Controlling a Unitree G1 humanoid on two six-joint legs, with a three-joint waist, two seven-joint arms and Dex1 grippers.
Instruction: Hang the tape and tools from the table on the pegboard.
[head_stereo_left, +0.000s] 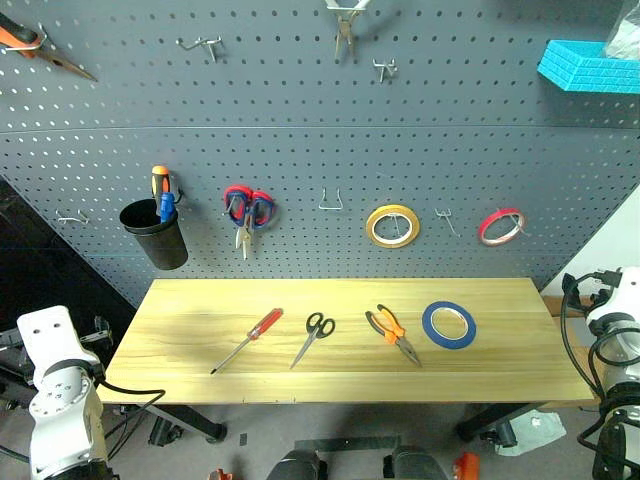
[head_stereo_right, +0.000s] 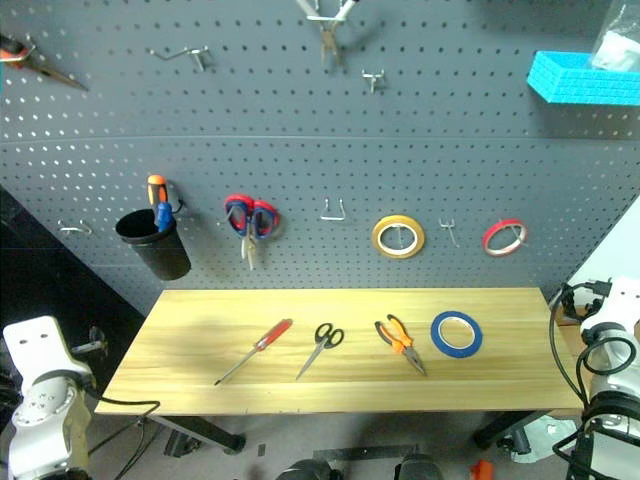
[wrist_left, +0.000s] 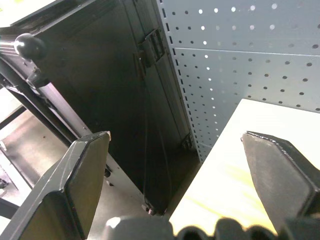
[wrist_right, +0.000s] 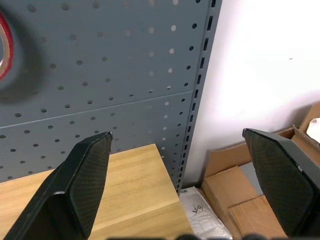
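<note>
On the light wooden table (head_stereo_left: 200, 310) lie, left to right, a red-handled screwdriver (head_stereo_left: 248, 339), black-handled scissors (head_stereo_left: 314, 336), orange-and-black pliers (head_stereo_left: 392, 333) and the blue tape ring (head_stereo_left: 449, 325). Behind them rises the grey-blue pegboard (head_stereo_left: 330, 130) with its metal hooks; one bare hook (head_stereo_left: 331, 201) hangs above the scissors. My left gripper (wrist_left: 175, 185) is open off the table's left end, pointing past its corner. My right gripper (wrist_right: 180, 185) is open off the table's right end, fingers either side of the table's corner and the pegboard's edge.
Hung on the pegboard are a black cup (head_stereo_left: 155, 232) with screwdrivers, red-and-blue scissors (head_stereo_left: 247, 210), a yellow roll (head_stereo_left: 392, 226), a red roll (head_stereo_left: 500, 226) and pliers (head_stereo_left: 40, 50) at top left. A blue bin (head_stereo_left: 590, 66) is mounted top right. Cardboard boxes (wrist_right: 250, 190) lie on the floor at right.
</note>
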